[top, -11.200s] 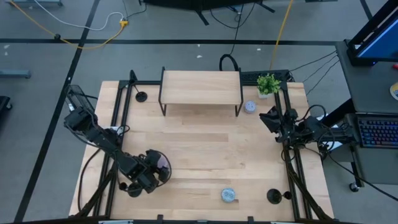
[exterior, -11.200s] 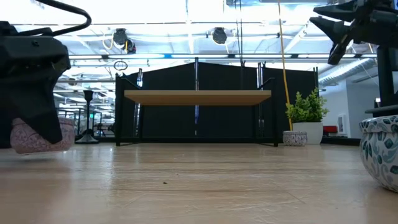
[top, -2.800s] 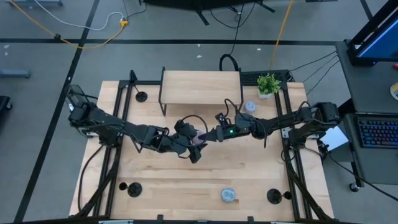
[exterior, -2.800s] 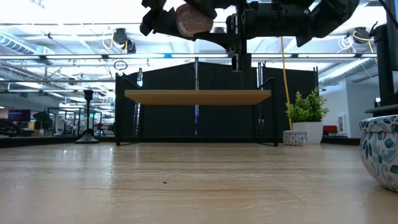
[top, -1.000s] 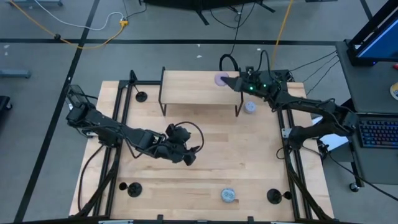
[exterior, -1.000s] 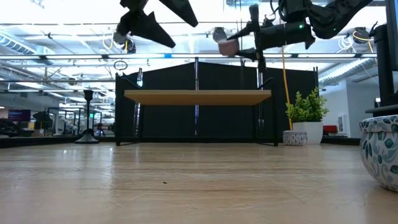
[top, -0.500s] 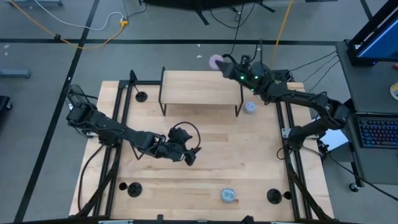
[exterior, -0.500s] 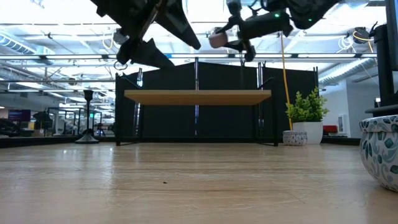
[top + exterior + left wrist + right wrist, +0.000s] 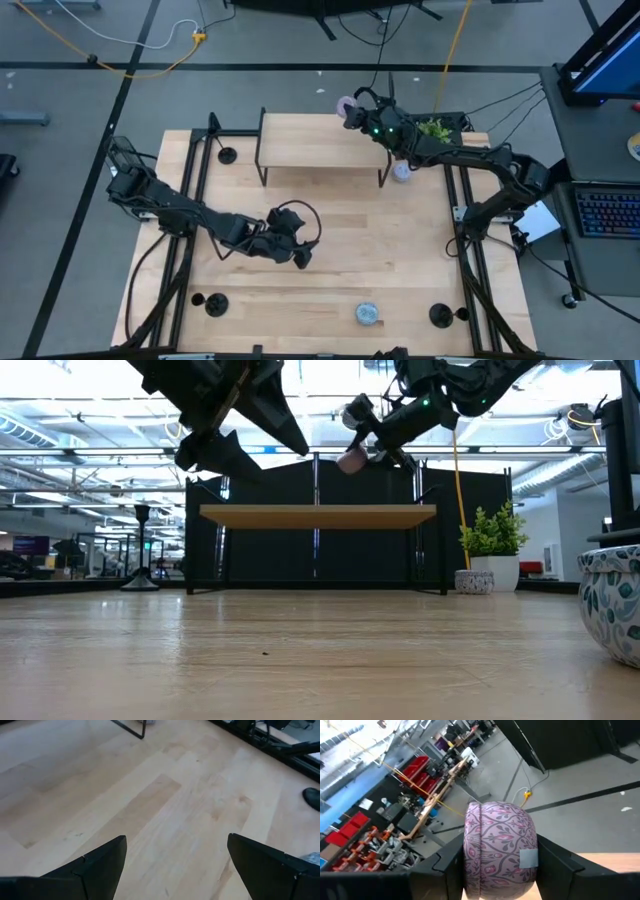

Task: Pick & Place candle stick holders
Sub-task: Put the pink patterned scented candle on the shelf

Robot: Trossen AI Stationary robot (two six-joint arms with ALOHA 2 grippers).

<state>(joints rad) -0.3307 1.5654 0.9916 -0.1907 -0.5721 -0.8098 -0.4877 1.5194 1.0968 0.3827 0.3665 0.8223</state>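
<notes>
**Pink cup held high over the shelf's far edge**

The right gripper (image 9: 352, 107) hangs above the far right corner of the wooden shelf (image 9: 322, 140), its jaws clamped on a pink patterned cup (image 9: 499, 847). The left gripper (image 9: 300, 252) hovers over the middle of the tabletop (image 9: 400, 260), jaws apart and empty. Three black candle stick holders stand at the corners: one far left (image 9: 228, 155), one near left (image 9: 215, 303), one near right (image 9: 440, 316). A blue patterned cup (image 9: 367, 314) sits near the front edge, and a small green plant (image 9: 432, 130) stands far right.
</notes>
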